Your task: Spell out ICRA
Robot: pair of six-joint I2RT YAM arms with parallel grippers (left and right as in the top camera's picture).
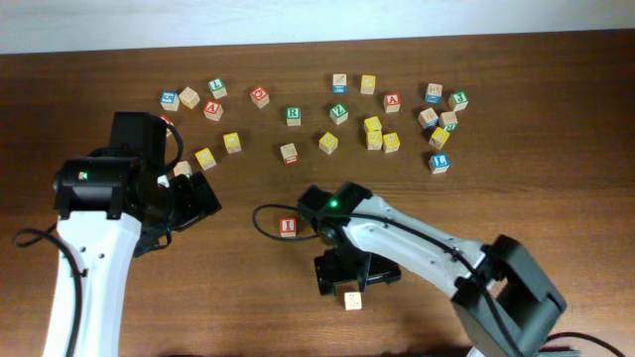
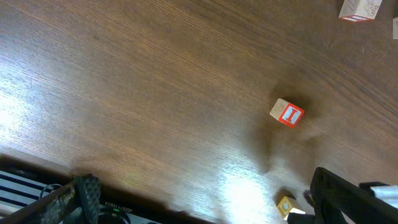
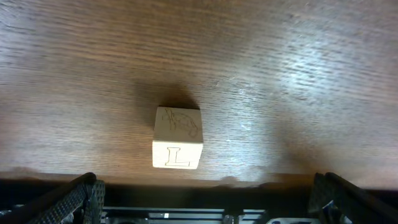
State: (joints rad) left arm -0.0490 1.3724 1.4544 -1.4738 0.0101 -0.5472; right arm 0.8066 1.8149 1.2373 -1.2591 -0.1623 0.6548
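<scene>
A block with a red I lies alone on the wooden table; the left wrist view has the I block at mid-right. Letter blocks are scattered along the back, among them a green R and a red A. My right gripper hangs open near the front, and just beyond its fingers sits a pale block marked L, apart from them. My left gripper stands open at the left, holding nothing; both fingers show.
The pale L block lies close to the table's front edge. Another red A block and several yellow blocks sit in the back right cluster. A black cable loops beside the I block.
</scene>
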